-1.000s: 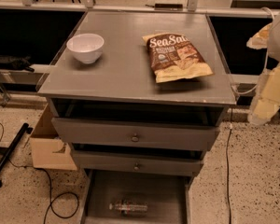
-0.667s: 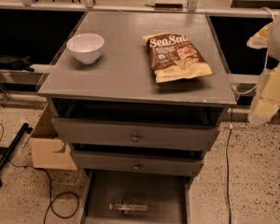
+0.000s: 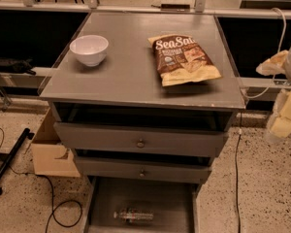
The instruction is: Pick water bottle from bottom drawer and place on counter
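The clear plastic water bottle point(image 3: 133, 215) lies on its side on the flat grey floor of the pulled-out bottom drawer point(image 3: 160, 198), at 6 o'clock, below two knobbed drawers. The smooth square grey desk point(image 3: 131, 79), worn at its edges, carries a round white bowl point(image 3: 88, 49) at 10 o'clock and a crinkled brown chip bag point(image 3: 184, 59) at 1 o'clock. The pale cream gripper point(image 3: 283, 123) hangs at 3 o'clock, well apart from the drawer; open or closed cannot be told.

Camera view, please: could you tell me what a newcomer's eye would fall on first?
The brown chip bag lies right of centre on the grey counter, with a white bowl to its left. Below, the bottom drawer stands open with the water bottle lying on its floor. The tool hangs at the right edge, beside the cabinet.
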### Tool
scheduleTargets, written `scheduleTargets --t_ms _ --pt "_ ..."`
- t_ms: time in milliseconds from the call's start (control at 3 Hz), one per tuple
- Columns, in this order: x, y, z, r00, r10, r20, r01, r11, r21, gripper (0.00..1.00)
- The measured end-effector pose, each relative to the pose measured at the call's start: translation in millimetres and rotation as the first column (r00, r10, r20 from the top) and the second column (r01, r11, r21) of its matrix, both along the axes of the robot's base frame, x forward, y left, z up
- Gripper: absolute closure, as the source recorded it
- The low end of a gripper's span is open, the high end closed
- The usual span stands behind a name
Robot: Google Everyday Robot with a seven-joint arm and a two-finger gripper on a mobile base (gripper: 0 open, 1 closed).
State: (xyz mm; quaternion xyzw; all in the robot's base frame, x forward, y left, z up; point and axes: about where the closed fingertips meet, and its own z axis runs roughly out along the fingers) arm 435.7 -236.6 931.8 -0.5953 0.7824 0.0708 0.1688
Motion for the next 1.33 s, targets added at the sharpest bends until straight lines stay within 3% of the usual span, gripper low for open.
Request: scheduleTargets --t_ms 333,667,1000,1333 --pt "-12.4 2.3 -23.7 0.9968 0.045 -0.066 -0.035 0.989 0.144 0.00" --pt "-29.5 3.0 -34.7 0.9898 0.092 -0.109 -0.054 0.949 0.311 0.00" --pt "-25.1 8.1 -30.5 0.9914 0.091 -0.093 -0.054 0.936 0.347 0.00" --pt "-17.1 8.6 -25.7 0.9940 0.081 -0.073 -0.052 0.940 0.336 0.00"
